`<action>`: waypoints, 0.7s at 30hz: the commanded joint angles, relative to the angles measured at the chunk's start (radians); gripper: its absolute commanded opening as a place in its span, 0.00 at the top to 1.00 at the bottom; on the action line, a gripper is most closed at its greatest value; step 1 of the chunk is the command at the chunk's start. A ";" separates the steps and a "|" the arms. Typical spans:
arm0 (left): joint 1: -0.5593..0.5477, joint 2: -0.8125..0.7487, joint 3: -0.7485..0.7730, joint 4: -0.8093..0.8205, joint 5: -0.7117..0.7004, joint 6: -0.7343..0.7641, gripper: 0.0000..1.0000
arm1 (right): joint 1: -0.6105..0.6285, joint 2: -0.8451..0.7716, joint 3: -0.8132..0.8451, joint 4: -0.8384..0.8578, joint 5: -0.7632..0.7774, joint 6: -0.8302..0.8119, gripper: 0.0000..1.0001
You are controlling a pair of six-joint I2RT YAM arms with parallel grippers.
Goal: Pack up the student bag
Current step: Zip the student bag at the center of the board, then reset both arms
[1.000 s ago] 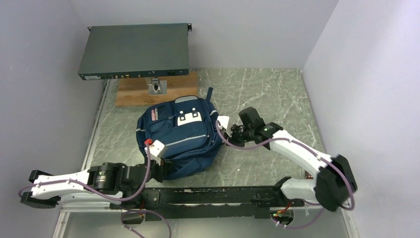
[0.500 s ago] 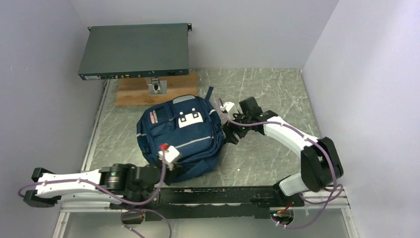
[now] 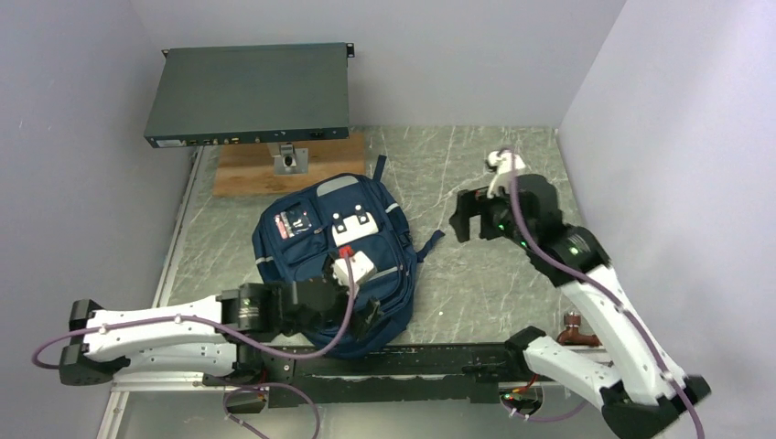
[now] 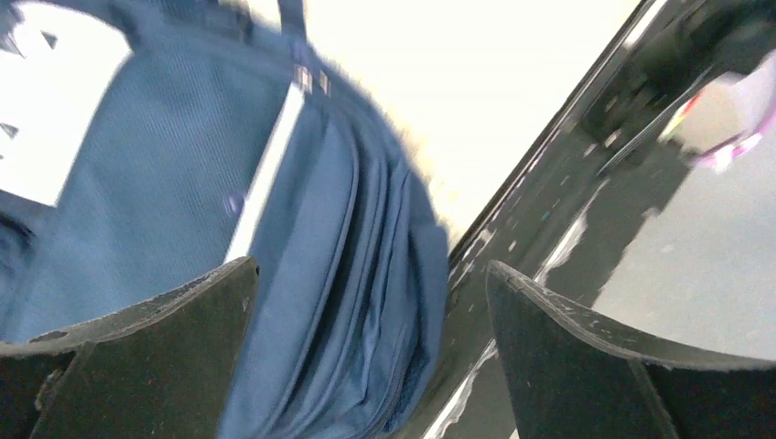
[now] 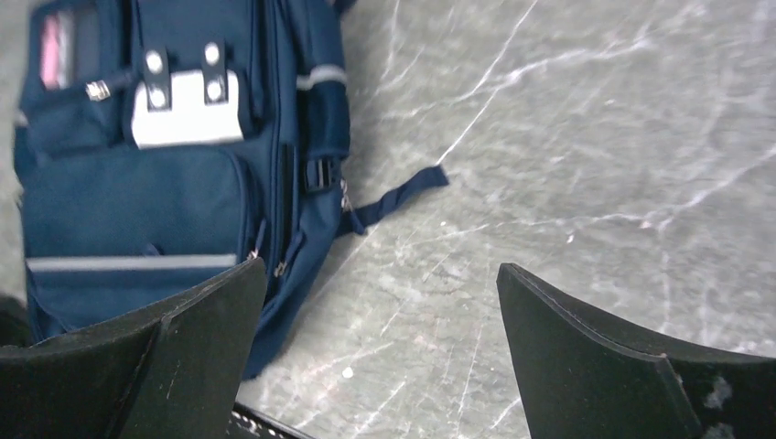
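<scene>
Hovering our left gripper (image 4: 371, 270) over the large navy-blue fabric backpack (image 3: 334, 251) lying on the grey marble table (image 3: 476, 274), we are holding both jaws wide apart, empty; our right gripper (image 5: 380, 267) is hanging at its three o'clock.

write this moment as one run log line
left gripper: open, over student bag | right gripper: open, over table right of bag | bag: lying front-up on table
</scene>
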 commanded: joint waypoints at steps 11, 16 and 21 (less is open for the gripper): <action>0.022 -0.013 0.743 -0.166 -0.305 0.479 0.00 | -0.003 -0.367 0.296 -0.044 0.231 0.092 0.00; 0.022 -0.124 0.750 -0.050 -0.338 0.548 0.00 | -0.003 -0.423 0.338 -0.020 0.218 0.102 0.00; 0.022 -0.207 0.733 -0.042 -0.299 0.583 0.00 | -0.003 -0.454 0.335 0.001 0.197 0.110 0.00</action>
